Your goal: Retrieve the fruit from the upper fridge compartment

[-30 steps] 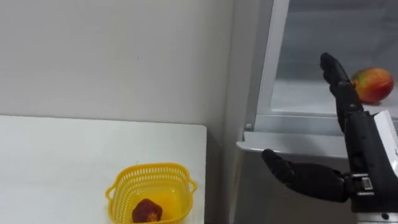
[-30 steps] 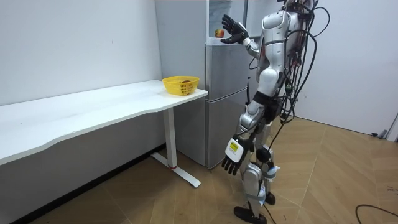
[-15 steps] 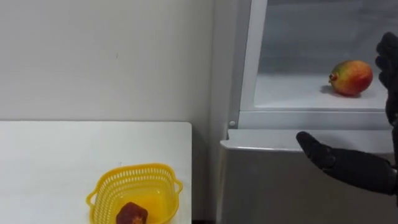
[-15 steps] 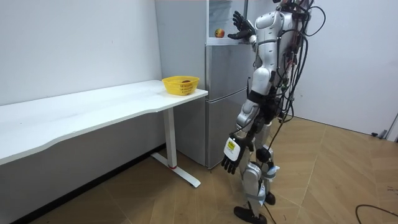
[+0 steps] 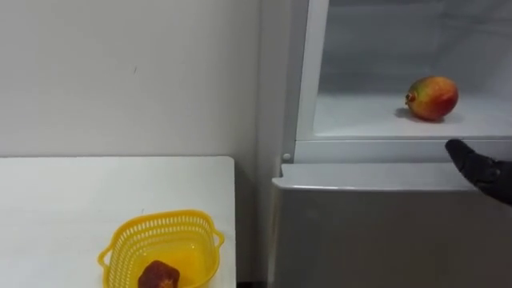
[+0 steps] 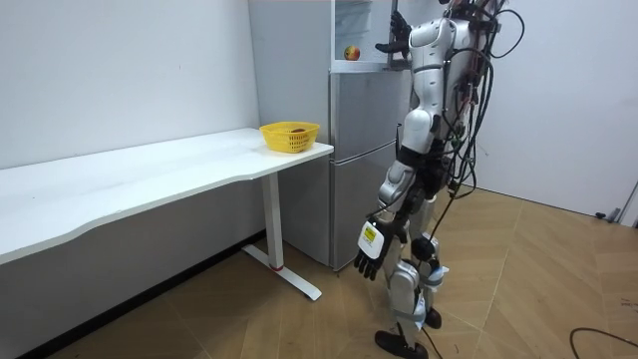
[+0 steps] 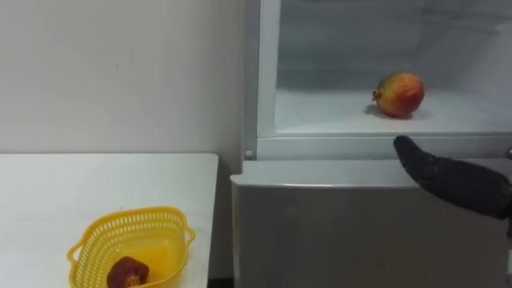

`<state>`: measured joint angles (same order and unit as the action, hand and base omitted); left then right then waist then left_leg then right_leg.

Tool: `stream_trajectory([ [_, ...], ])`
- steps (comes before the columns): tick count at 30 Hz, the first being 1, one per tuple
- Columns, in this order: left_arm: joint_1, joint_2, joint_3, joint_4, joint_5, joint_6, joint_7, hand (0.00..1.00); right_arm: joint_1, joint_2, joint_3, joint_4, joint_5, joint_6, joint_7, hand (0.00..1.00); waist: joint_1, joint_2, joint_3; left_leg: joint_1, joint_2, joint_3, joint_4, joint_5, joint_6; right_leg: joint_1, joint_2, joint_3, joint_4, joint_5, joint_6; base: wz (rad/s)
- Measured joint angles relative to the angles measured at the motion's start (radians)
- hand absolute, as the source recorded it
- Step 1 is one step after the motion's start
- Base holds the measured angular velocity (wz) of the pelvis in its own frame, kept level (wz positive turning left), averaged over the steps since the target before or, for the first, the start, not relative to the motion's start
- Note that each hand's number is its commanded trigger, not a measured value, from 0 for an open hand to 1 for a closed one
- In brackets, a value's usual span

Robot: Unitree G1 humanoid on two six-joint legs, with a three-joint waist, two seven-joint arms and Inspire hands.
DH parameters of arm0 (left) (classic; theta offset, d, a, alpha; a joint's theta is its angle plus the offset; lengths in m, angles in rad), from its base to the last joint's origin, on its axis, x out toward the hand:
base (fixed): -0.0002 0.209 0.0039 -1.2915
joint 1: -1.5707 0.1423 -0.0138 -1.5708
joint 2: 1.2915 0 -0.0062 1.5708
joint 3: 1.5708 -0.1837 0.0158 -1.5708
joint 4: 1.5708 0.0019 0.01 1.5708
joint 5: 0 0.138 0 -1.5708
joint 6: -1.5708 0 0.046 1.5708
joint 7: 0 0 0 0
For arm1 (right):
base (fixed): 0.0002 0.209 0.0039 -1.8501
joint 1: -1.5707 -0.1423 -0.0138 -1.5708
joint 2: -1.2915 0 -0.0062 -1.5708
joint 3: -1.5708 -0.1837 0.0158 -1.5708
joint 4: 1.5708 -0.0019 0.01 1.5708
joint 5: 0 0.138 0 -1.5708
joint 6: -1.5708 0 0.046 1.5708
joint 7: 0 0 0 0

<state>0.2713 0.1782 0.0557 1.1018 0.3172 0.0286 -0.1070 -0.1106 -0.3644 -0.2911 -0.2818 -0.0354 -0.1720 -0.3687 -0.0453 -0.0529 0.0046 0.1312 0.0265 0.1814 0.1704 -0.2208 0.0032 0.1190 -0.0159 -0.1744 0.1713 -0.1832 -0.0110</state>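
Resting on the white shelf (image 5: 360, 120) of the open upper fridge compartment, the mango (image 5: 432, 98) lies toward the front, red-orange and green, untouched. Right robot hand (image 7: 456, 182): enters from the lower right, level with the compartment's front sill, below and in front of the mango and apart from it; the dark fingers (image 5: 482, 170) that show are stretched out and empty. Fridge (image 6: 359, 150): grey, with the robot standing upright just before it. Tabletop (image 5: 64, 208): white, beside the fridge, carrying a yellow basket (image 5: 160, 240) near its edge with a dark red fruit (image 5: 158, 276) inside. Left robot hand (image 6: 371, 257): hangs at the robot's side, fingers relaxed.
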Motion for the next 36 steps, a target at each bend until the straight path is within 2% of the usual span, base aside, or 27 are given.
stream_trajectory([
  [3,0.011,0.006,0.021,-0.008,0.005,0.000,-0.018,0.00,-0.049,-0.038,-0.016,0.067,-0.003,0.022,0.000,0.00,0.002,-0.012,-0.0028,0.002,-0.001,-0.005,0.002,0.000,0.000,-0.002,0.000,-0.005,-0.002,0.000,0.000,0.05],
  [5,0.014,0.020,0.021,-0.024,0.000,0.000,-0.029,0.00,-0.073,-0.076,-0.016,0.113,0.000,0.035,0.002,0.00,0.006,-0.026,-0.0015,-0.003,-0.001,-0.009,0.003,0.000,0.000,-0.002,0.001,-0.005,-0.002,0.000,0.000,0.00],
  [7,0.014,0.028,0.020,-0.024,-0.001,0.000,-0.032,0.00,-0.083,-0.092,-0.015,0.138,0.001,0.049,0.003,0.00,0.017,-0.036,-0.0003,-0.002,-0.001,-0.020,0.003,0.000,0.000,-0.002,0.001,-0.007,-0.002,0.000,0.000,0.04],
  [9,0.013,0.031,0.020,-0.025,0.000,0.000,-0.032,0.00,-0.100,-0.114,-0.015,0.167,0.001,0.063,0.012,0.00,0.023,-0.043,-0.0029,-0.004,-0.001,-0.021,0.003,0.000,0.000,-0.002,0.000,-0.008,-0.001,0.000,0.000,0.03],
  [14,0.023,0.040,0.023,-0.025,0.005,0.001,-0.046,0.00,-0.189,-0.164,-0.012,0.287,0.021,0.069,0.037,0.00,0.035,-0.055,-0.0041,0.000,-0.001,-0.034,0.003,0.000,0.000,0.008,-0.001,-0.025,-0.001,0.000,0.000,0.07],
  [19,0.032,0.042,0.044,-0.024,0.005,0.011,-0.062,0.00,-0.237,-0.189,-0.008,0.381,0.031,0.087,0.034,0.00,0.050,-0.063,-0.0001,-0.006,-0.002,-0.047,0.014,0.000,0.000,0.005,-0.002,-0.034,-0.001,0.000,0.000,0.07],
  [24,0.034,0.044,0.062,-0.035,-0.002,0.016,-0.062,0.00,-0.319,-0.198,-0.003,0.460,0.033,0.118,0.033,0.00,0.052,-0.063,-0.0013,-0.030,-0.003,-0.062,0.030,0.000,0.000,-0.003,-0.005,-0.051,0.001,0.000,0.000,0.10],
  [31,0.035,0.049,0.062,-0.044,-0.001,0.019,-0.060,0.00,-0.364,-0.205,0.009,0.487,0.034,0.147,0.045,0.00,0.055,-0.070,-0.0072,-0.034,-0.004,-0.075,0.034,0.000,0.000,0.002,-0.007,-0.067,0.000,0.000,0.000,0.04],
  [36,0.041,0.049,0.065,-0.070,-0.001,0.037,-0.055,0.00,-0.380,-0.206,0.021,0.507,0.054,0.172,0.060,0.00,0.055,-0.073,-0.0111,-0.035,-0.005,-0.078,0.034,0.000,0.000,0.003,-0.009,-0.077,0.007,0.000,0.000,0.00],
])
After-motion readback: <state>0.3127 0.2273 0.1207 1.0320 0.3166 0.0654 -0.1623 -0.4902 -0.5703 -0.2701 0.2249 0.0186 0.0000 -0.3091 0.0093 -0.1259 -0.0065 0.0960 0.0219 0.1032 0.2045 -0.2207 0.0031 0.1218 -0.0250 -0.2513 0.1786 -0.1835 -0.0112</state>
